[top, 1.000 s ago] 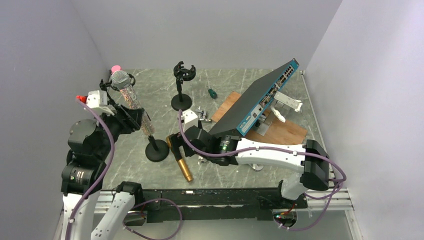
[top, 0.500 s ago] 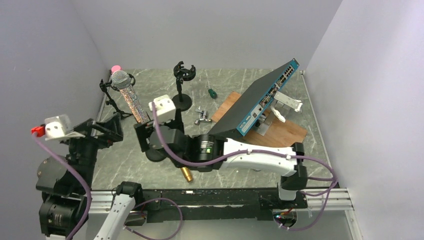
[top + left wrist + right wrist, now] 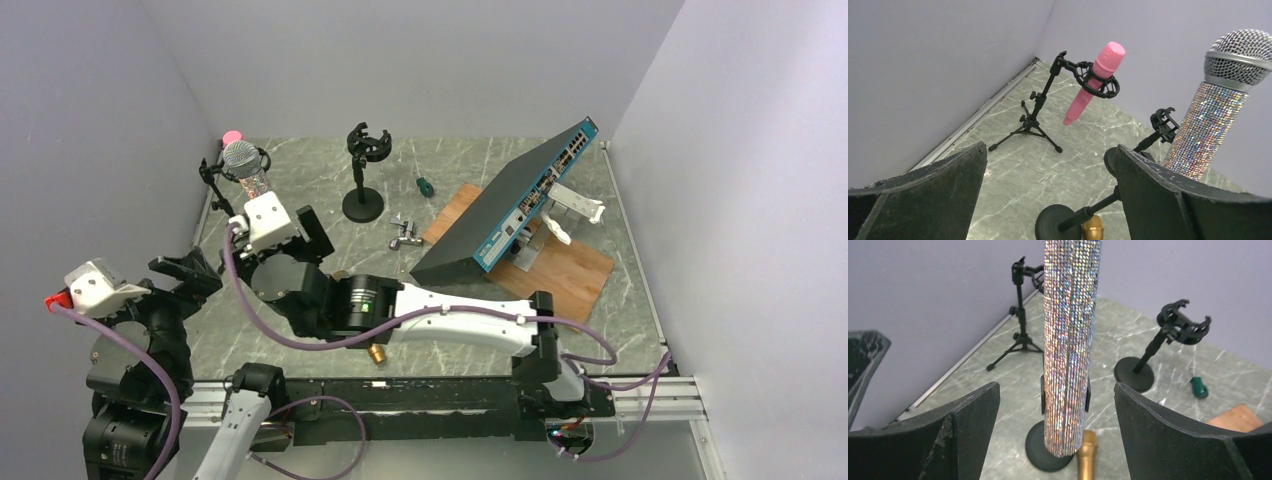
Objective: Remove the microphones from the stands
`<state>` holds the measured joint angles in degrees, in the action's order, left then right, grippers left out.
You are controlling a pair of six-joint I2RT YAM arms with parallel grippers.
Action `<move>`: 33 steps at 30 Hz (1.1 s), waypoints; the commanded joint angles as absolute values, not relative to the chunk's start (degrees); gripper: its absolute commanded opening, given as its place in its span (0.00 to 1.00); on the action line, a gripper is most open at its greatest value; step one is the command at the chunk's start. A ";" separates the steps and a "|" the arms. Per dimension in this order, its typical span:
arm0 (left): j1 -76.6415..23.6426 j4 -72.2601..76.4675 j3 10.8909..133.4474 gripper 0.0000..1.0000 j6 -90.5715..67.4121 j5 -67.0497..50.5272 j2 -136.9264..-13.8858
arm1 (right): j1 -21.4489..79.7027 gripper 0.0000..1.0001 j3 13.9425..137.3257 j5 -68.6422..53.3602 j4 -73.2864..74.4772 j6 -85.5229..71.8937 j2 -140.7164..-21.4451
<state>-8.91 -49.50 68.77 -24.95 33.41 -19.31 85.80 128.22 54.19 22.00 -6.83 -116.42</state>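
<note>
above the grey marbled table [image 3: 470, 160], between lilac walls [image 3: 400, 60], both pairs of jaws stand open.

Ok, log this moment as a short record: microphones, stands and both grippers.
sparkly microphone: head up in the clip of its stand
right gripper: open, a finger on each side of it, not touching
left gripper: open, empty, off to the left
gold microphone: lying by that stand's base
pink microphone: in the tripod stand, far-left corner
removal: not yet done
</note>
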 commanded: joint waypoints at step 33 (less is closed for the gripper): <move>-9.93 -45.00 53.17 0.99 -25.37 8.51 -15.08 | 67.03 0.00 115.22 -5.40 14.24 0.61 -108.67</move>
<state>-9.76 -48.45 53.43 -28.86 13.19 -14.74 71.85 118.24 14.94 13.17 2.22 -113.16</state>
